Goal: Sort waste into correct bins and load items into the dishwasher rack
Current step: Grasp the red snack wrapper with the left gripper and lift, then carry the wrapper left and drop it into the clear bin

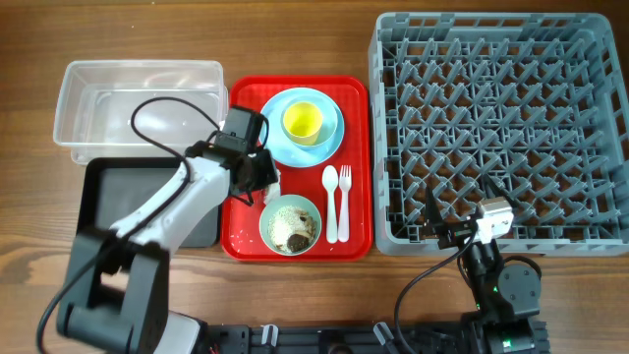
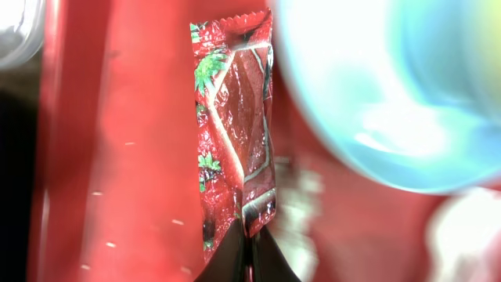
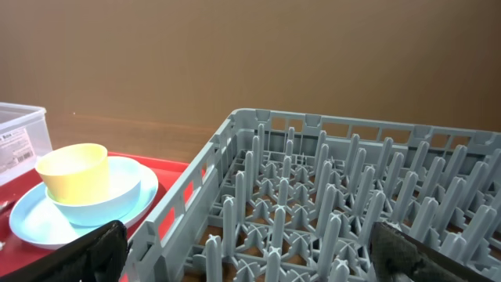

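The left claw [image 2: 247,254] is shut tight on the near end of the red wrapper [image 2: 235,133]. The wrapper stretches straight away from the claw over the red tray [image 2: 117,157]. The blue plate [image 2: 376,102] is just to the right of this claw. The right claw [image 3: 250,239] stands wide and holds nothing. The grey rack [image 3: 313,196] is directly in front of it, and the yellow cup [image 3: 72,171] is to its left.

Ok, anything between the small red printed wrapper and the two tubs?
Nothing visible. The left gripper is shut on the small red printed wrapper near the flat red tray's left edge; the clear plastic tub and shallow black tub sit just to its left.
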{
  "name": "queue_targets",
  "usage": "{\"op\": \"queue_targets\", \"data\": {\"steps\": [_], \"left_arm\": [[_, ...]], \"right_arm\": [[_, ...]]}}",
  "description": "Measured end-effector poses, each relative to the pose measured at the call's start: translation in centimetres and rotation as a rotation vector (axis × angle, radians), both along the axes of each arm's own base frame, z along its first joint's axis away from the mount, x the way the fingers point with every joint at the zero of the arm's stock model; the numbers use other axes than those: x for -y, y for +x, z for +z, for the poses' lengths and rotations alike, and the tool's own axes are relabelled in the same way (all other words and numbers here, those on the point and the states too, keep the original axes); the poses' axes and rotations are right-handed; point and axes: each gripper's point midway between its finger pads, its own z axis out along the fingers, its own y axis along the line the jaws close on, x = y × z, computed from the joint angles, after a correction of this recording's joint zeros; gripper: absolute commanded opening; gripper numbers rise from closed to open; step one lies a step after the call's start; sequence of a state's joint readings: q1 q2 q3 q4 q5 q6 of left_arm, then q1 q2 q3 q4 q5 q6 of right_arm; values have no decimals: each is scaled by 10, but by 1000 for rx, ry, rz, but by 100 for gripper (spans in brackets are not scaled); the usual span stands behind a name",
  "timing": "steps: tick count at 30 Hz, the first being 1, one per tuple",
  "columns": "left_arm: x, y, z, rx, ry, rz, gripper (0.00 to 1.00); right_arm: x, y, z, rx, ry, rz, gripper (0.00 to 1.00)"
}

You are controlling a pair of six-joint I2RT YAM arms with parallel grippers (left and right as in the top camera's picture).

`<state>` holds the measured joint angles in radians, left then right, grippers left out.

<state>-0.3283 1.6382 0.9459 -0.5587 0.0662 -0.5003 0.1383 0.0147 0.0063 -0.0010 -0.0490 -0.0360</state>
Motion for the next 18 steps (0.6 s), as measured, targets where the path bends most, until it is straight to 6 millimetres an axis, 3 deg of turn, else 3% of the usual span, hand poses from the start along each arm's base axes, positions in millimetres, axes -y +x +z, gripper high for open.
{"op": "queue_targets", "data": {"steps": [1, 2, 4, 6, 8, 14, 18], "left_arm": [[3, 3, 8, 20, -19, -4, 4], [10, 11, 35, 89, -67, -13, 4], [14, 19, 63, 171, -97, -16, 4], [12, 27, 102, 297, -115, -7, 4], [3, 33, 123, 380, -93, 23, 4], [-68, 78, 160, 610, 66, 263, 4], [-124, 100, 153, 640, 138, 414, 7]], "right_arm": [[0, 0, 0, 0, 0, 0, 100], [0, 0, 0, 0, 0, 0, 100], [0, 0, 0, 0, 0, 0, 100], [0, 0, 0, 0, 0, 0, 100], [0, 0, 0, 0, 0, 0, 100], [0, 0, 0, 0, 0, 0, 100], [0, 0, 0, 0, 0, 0, 100]]}}
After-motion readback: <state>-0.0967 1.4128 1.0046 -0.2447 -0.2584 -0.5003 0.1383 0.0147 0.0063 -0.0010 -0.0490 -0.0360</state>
